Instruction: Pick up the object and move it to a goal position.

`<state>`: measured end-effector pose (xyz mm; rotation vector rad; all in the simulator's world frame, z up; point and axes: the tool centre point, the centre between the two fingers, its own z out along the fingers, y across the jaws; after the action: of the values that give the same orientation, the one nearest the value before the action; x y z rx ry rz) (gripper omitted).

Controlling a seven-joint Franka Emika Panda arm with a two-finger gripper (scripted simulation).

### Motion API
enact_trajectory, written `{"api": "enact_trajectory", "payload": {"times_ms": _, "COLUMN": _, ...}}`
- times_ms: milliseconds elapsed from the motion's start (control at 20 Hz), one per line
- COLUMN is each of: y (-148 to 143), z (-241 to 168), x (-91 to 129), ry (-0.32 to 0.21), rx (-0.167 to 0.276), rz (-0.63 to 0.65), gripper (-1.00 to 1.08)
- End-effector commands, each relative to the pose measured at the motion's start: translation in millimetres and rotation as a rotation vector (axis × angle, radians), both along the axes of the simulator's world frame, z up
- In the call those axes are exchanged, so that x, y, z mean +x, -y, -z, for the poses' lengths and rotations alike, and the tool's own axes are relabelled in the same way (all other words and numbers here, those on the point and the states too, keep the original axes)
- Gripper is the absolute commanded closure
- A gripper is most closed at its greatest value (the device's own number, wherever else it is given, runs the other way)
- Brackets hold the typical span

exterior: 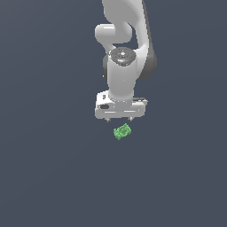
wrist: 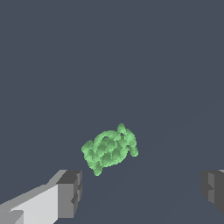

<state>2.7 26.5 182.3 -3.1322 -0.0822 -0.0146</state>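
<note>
1. Object (exterior: 122,131): one small bright green lump, knobbly and irregular, lying alone on the flat dark grey floor (exterior: 44,177).
2. Its long axis in the exterior view runs from about 8 o'clock to 2 o'clock.
3. Gripper (exterior: 119,119): one, white, blocky grey fingertips (wrist: 70,192) spread wide, holding nothing, just above the object.

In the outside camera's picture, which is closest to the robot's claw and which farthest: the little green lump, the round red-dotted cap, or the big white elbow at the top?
From the gripper:
1. Green lump, just below it.
2. Cap, above on the wrist.
3. Elbow, highest up.
</note>
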Motion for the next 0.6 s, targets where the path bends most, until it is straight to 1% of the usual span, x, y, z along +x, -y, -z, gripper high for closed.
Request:
{"api": "enact_trajectory", "payload": {"times_ms": 0, "y": 0, "z": 0, "x": 0, "ry": 0.0, "rx": 0.0, "rz": 0.0, "gripper": -0.92}}
{"api": "enact_trajectory", "payload": {"times_ms": 150, "y": 4, "z": 2, "x": -1, "ry": -0.002, "rx": 0.0, "rz": 0.012, "gripper": -0.92}}
{"api": "enact_trajectory", "payload": {"times_ms": 400, "y": 22, "z": 9, "x": -4, "ry": -0.013, "rx": -0.002, "rz": 0.069, "gripper": -0.92}}
{"api": "enact_trajectory", "payload": {"times_ms": 550, "y": 26, "z": 11, "x": -5, "ry": -0.015, "rx": -0.002, "rz": 0.08, "gripper": -0.92}}
